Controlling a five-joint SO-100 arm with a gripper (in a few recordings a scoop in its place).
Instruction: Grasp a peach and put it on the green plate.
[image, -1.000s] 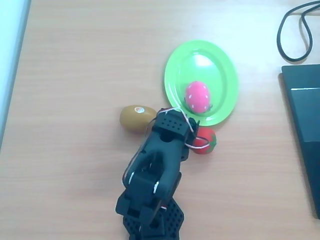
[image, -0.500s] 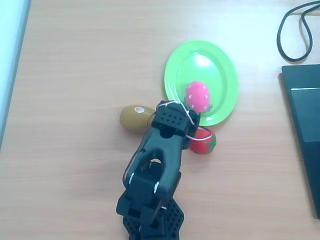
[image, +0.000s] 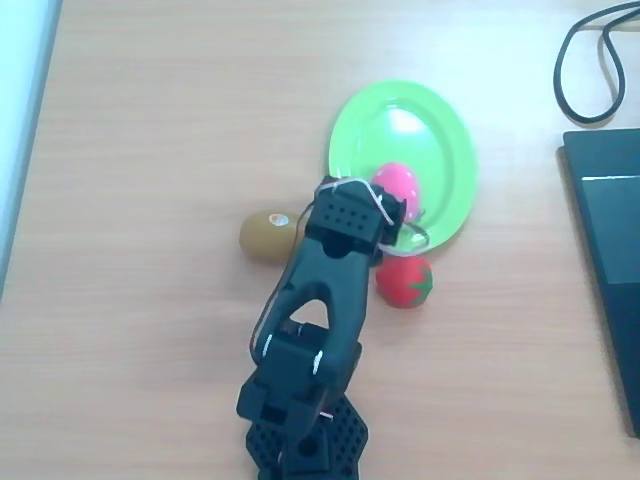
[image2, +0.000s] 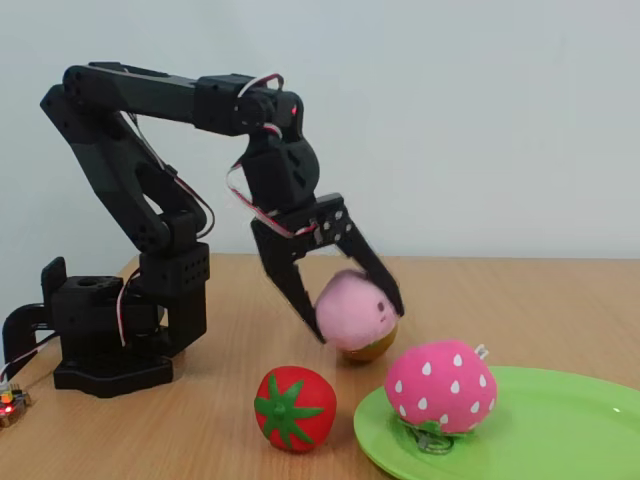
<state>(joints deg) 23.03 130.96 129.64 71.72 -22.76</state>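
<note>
In the fixed view my black gripper (image2: 356, 312) is shut on the pale pink peach (image2: 350, 308) and holds it in the air above the table. The peach hangs just left of the green plate (image2: 560, 420), in front of a brown kiwi-like fruit (image2: 370, 350). From overhead, my arm's wrist (image: 350, 225) sits over the plate's (image: 440, 130) lower left rim and hides the peach. A bright pink white-dotted strawberry (image: 398, 182) (image2: 440, 385) lies on the plate.
A red tomato with green leaves (image: 405, 282) (image2: 293, 408) lies on the table just below the plate. The brown fruit (image: 265, 235) rests left of my wrist. A dark laptop (image: 605, 260) and a black cable (image: 585, 60) occupy the right edge.
My arm has reached further toward the plate, now overlapping its rim and part of the dotted strawberry. The red tomato has come fully into view.
</note>
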